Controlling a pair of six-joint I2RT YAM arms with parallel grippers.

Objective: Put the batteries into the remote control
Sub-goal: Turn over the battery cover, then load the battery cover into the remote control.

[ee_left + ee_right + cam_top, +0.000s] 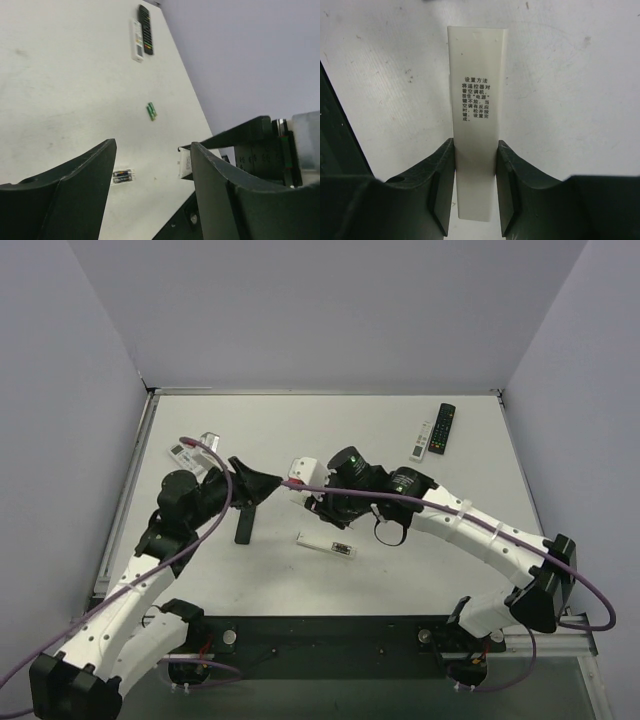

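The right tool clenches the white battery cover; the left tool hangs released. Best have the remote level, compartment up, before fetching batteries.

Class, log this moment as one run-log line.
left tool: open, empty | right tool: shut on white printed piece | batteries: loose on table

Even bright light, soft shadows, sharp focus

The white battery cover was held back side up, with printed Chinese text showing, its lower end clamped in the right gripper. Two green batteries lay flat side by side. Two dark batteries lay paired, well apart from them.
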